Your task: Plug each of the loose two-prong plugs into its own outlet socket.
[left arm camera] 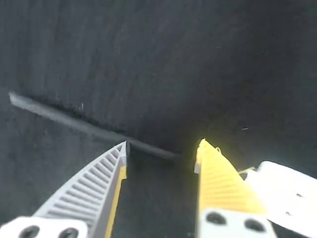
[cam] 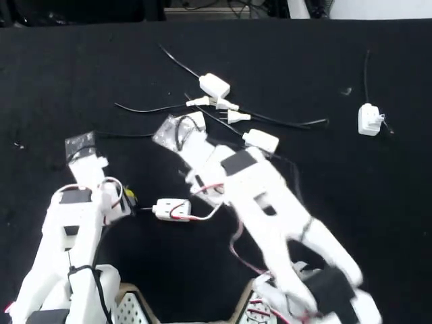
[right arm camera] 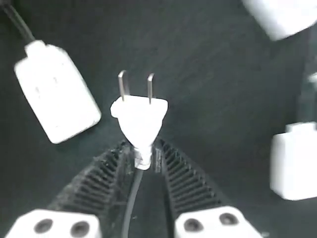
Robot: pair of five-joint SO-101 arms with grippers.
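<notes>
A two-prong plug point(right arm camera: 139, 116) is clamped at its neck by the right gripper point(right arm camera: 142, 148), while the left gripper point(left arm camera: 161, 148) is held open over a black cable point(left arm camera: 74, 121).

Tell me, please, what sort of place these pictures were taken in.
Probably a robotics lab workbench: two white robot arms sit at a black-covered table, white outlet sockets and corded plugs are scattered over it, and the right gripper holds one plug.

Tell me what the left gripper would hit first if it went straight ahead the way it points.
Probably the black cable lying across the cloth just past the open fingertips of the left gripper, though depth is hard to judge.
</notes>
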